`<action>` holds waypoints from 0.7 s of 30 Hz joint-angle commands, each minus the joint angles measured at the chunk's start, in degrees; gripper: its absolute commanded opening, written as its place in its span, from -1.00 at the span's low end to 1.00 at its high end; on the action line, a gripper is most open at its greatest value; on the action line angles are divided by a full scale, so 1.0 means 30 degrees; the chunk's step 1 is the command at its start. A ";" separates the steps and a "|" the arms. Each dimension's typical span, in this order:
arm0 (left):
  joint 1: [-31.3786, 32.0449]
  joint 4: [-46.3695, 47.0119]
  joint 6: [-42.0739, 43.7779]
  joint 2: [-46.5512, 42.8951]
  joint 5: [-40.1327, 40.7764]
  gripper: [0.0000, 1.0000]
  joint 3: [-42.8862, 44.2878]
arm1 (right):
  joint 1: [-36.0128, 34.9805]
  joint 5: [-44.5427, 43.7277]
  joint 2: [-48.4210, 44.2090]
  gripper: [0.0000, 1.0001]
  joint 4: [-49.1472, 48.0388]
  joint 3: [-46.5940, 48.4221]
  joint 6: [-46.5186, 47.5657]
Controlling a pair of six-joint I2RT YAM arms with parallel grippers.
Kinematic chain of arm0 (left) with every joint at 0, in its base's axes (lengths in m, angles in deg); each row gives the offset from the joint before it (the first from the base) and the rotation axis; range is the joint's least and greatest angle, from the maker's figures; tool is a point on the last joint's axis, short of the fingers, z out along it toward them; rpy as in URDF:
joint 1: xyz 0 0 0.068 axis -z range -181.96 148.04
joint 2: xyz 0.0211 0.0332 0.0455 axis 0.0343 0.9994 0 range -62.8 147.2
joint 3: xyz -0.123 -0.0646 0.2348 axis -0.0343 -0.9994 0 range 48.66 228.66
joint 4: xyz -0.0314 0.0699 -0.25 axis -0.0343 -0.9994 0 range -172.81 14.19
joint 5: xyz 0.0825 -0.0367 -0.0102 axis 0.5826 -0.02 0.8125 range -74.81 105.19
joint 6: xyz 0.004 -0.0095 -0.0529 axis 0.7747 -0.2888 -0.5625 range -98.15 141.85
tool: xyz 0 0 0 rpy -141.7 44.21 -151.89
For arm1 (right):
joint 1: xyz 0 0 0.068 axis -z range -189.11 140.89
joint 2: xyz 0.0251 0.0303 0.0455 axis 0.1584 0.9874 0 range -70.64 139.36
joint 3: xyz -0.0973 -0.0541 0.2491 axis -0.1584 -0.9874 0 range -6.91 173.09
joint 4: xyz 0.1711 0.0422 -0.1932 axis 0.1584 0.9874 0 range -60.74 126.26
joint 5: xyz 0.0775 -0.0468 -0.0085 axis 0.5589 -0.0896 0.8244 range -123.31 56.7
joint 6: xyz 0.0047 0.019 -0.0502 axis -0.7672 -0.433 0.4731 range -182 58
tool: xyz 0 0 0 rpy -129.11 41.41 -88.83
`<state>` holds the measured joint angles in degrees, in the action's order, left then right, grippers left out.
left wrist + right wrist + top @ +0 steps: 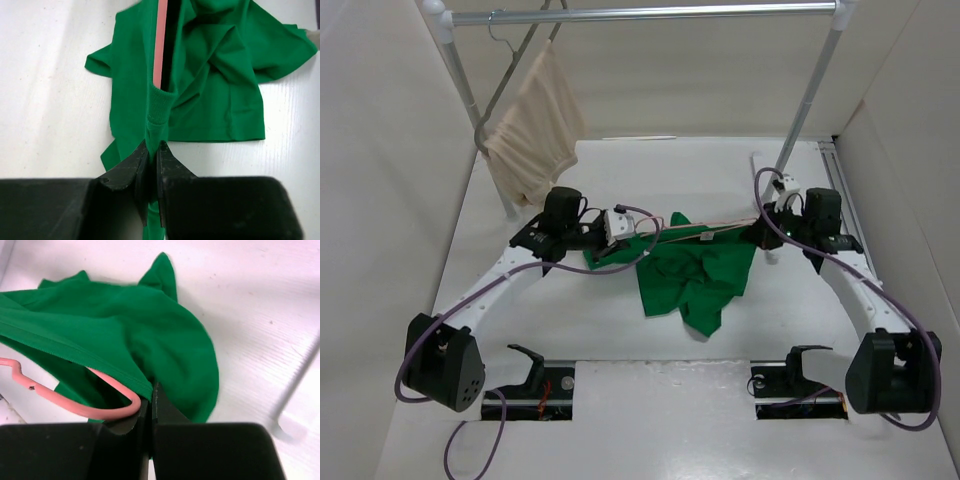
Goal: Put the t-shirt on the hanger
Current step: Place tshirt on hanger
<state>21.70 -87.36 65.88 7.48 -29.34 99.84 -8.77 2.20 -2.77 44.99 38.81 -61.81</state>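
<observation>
- Your left gripper [153,150] is pinched tight on the t-shirt [695,275] edge, mid-table between the arms.
- Right gripper [150,401] is clamped on the t-shirt edge, beside the hanger [75,407] corner.
- I'd say roughly halfway: the hanger's threaded in, but the shirt isn't seated on it yet.

**Work Cell Surroundings**

The table [620,330] is white and flat, evenly lit, with soft shadows. Plain cream panels enclose it: left wall [380,200] at 9 o'clock, back wall [690,80] at 12 o'clock, right wall [920,120] at 3 o'clock. A metal rack [660,14] spans the far edge. At 11 o'clock, a grey hanger [508,76] on the rack carries a beige cloth [532,135].
</observation>
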 commanded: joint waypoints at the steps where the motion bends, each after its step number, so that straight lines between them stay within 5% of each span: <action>1: -0.0768 -0.2771 0.1524 -0.0868 0.2571 -1.00 -0.0126 | 0.1967 -0.5124 -0.0829 -1.00 0.1523 0.1459 0.1432; 8: -0.0768 -0.2946 0.1526 -0.1218 0.3210 -1.00 -0.0388 | 0.2612 -0.6005 -0.0389 -1.00 0.4042 0.4153 0.3247; 13: -0.0768 -0.2741 0.1729 -0.1220 0.4708 -1.00 -0.0389 | 0.2612 -0.9163 -0.0770 -1.00 0.7082 0.6262 0.4243; 21: -0.0768 -0.3093 0.2403 -0.1046 0.4122 -1.00 0.0136 | -0.3147 -1.6926 0.0454 -1.00 1.0340 0.9950 0.5358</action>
<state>22.96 -86.16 71.57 5.56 -28.07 99.91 -16.29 -20.99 -2.77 73.95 62.52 -50.30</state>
